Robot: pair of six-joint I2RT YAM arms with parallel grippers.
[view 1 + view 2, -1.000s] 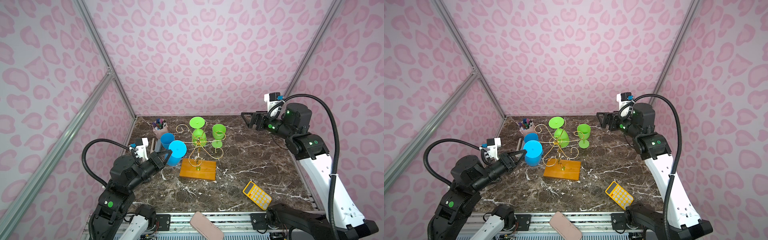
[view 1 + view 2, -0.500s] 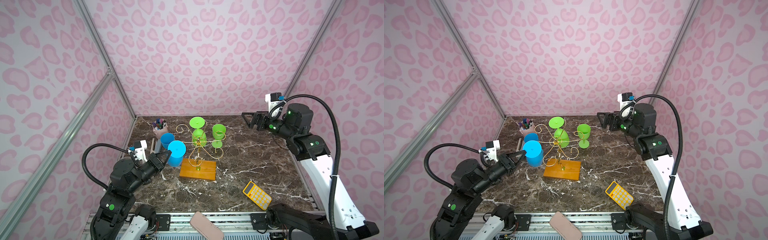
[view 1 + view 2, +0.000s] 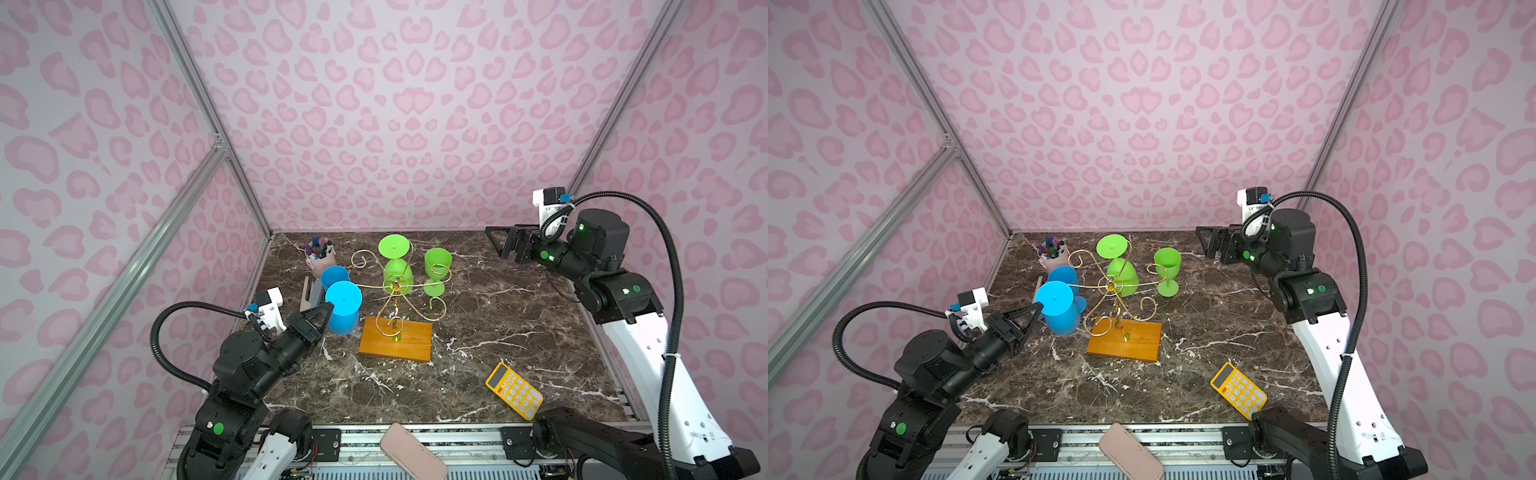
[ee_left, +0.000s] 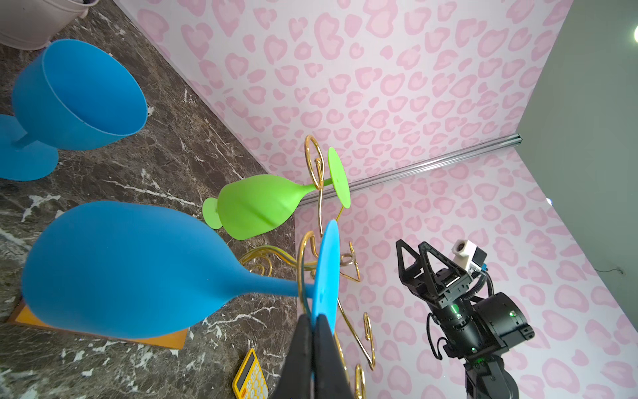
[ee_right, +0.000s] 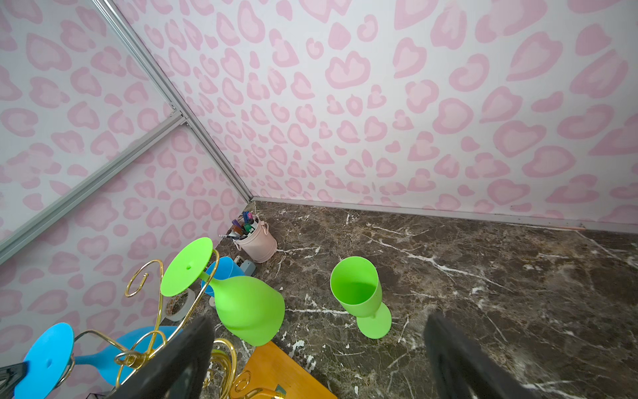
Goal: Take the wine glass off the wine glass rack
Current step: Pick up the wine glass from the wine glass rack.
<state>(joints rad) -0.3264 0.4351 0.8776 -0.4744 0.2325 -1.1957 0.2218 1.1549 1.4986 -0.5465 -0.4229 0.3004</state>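
The wine glass rack [image 3: 395,291] [image 3: 1112,286], gold wire on an orange-brown wooden base [image 3: 395,345], stands mid-table. A blue wine glass [image 3: 343,309] [image 3: 1059,309] [image 4: 121,266] hangs upside down from its left arm, with the stem inside the wire loop. My left gripper [image 3: 328,306] [image 3: 1038,306] [image 4: 313,319] is shut on the rim of that glass's round foot. A green wine glass [image 3: 397,272] [image 5: 248,311] hangs bowl-down from a rear arm. My right gripper [image 3: 496,245] [image 3: 1206,243] [image 5: 319,319] is open, raised at the back right, holding nothing.
An upright green glass [image 3: 437,266] stands right of the rack and an upright blue glass [image 3: 334,276] behind the held one. A pink pen pot [image 3: 320,259] sits at the back left. A yellow calculator [image 3: 514,390] lies front right. A pink flat object [image 3: 411,455] rests on the front rail.
My left arm has drawn back a little, and the blue glass's foot has shifted slightly left along the rack arm. The right arm has moved very slightly right.
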